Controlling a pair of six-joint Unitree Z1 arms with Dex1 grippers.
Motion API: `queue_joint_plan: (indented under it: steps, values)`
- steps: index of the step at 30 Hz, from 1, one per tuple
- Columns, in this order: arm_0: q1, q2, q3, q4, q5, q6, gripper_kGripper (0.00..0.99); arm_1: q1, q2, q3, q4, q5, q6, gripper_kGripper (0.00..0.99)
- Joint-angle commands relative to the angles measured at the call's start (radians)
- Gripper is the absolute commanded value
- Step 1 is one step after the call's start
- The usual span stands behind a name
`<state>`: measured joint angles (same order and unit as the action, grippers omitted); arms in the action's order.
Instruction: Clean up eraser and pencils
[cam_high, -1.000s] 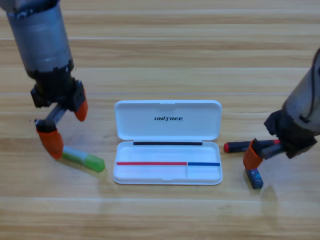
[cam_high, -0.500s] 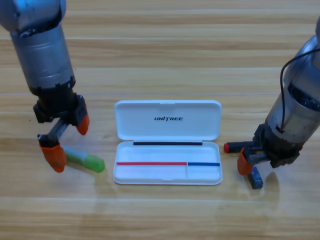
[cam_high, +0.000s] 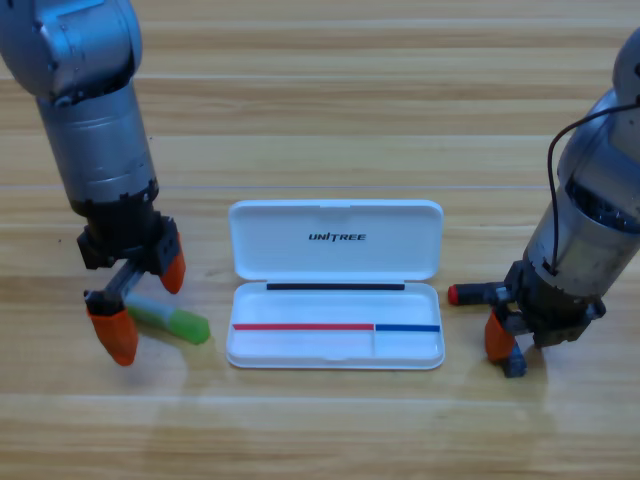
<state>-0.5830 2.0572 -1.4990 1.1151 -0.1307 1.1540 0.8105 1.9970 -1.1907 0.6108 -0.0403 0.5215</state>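
The light green pencil (cam_high: 178, 323) lies on the table left of the open white case (cam_high: 334, 359). My left gripper (cam_high: 145, 302) is open and straddles the pencil's left end, one orange jaw behind it and one in front. The black pencil (cam_high: 475, 294) with its red end lies right of the case, mostly hidden under my right arm. My right gripper (cam_high: 508, 345) points down at the eraser (cam_high: 515, 364). Only a dark corner of the eraser shows beside one orange jaw.
The case's lid (cam_high: 335, 238) lies flat behind its tray, between the two arms. Both grey arms come down steeply from the upper corners and stand close to the case's ends.
My left gripper has lowered and shifted toward the front, so its jaws now straddle the green pencil. My right gripper has dropped over the eraser and covers most of it.
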Motion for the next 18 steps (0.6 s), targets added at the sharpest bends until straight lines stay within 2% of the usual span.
queue_joint_plan:
  steps: [1, 5, 8, 10, 12, 14, 18]
  values:
    - [0.029, 0.07, 0.019, -0.02, -0.017, 0.016, 0.986, -0.016, 0.085, 0.045, -0.017, 0.043, 0.0, 0.0]
    - [0.034, 0.08, 0.022, -0.037, -0.015, 0.019, 0.986, -0.016, 0.062, 0.043, 0.01, 0.06, -0.009, 0.0]
    - [0.037, 0.078, 0.037, -0.064, -0.009, 0.019, 0.988, -0.014, -0.003, -0.018, 0.129, 0.059, -0.071, 0.0]
    - [0.04, 0.078, 0.048, -0.083, -0.006, 0.018, 0.988, 0.009, -0.066, -0.081, 0.218, -0.001, -0.225, 0.0]
    - [0.042, 0.078, 0.059, -0.1, -0.001, 0.018, 0.988, 0.022, -0.116, -0.132, 0.267, -0.047, -0.479, 0.0]
    - [0.042, 0.078, 0.062, -0.11, 0.005, 0.018, 0.988, 0.025, -0.13, -0.168, 0.294, -0.053, -0.667, 0.0]
    - [0.045, 0.063, 0.077, -0.133, 0.022, 0.018, 0.988, 0.032, -0.093, -0.21, 0.311, 0.051, -1.003, 0.0]
